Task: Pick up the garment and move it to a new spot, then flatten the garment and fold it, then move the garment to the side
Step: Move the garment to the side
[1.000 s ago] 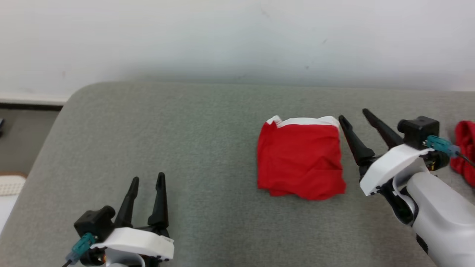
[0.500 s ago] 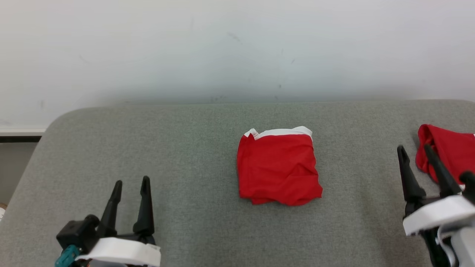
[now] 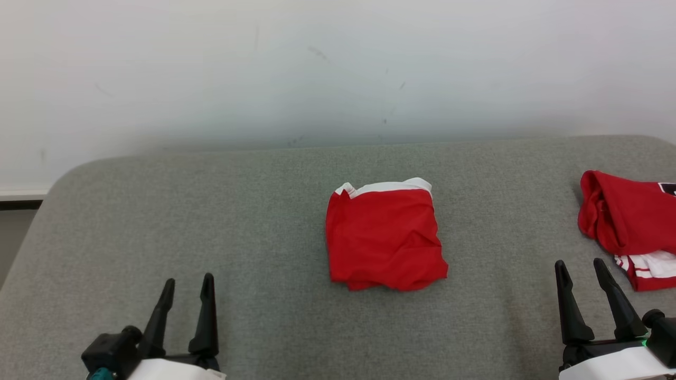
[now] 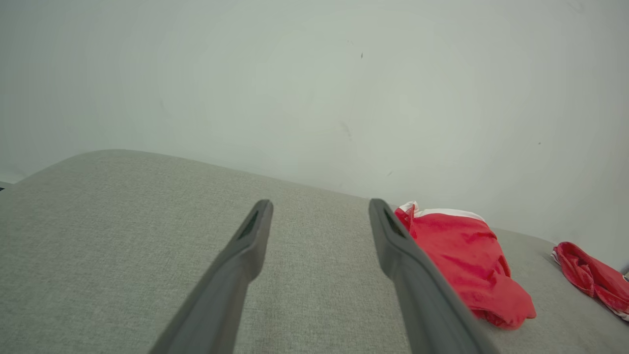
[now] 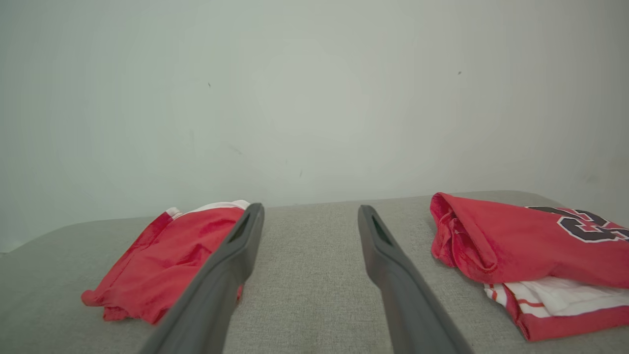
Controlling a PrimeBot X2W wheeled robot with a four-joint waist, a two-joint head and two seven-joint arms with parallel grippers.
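1. The left gripper (image 3: 188,279) is wide open and holds nothing.
2. The right gripper (image 3: 578,263) is also wide open and empty.
3. The folded red garment (image 3: 385,237) lies on the grey cushion (image 3: 253,211), between them, touched by neither.

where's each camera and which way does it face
Head view: head-mounted, looks down at folded red garment on grey cushion; left pincer, right pincer at bottom.
Left wrist view: left wrist, faces the wall along its fingers.
Right wrist view: right wrist, faces the wall along its fingers.
Shared: all three show the garment.
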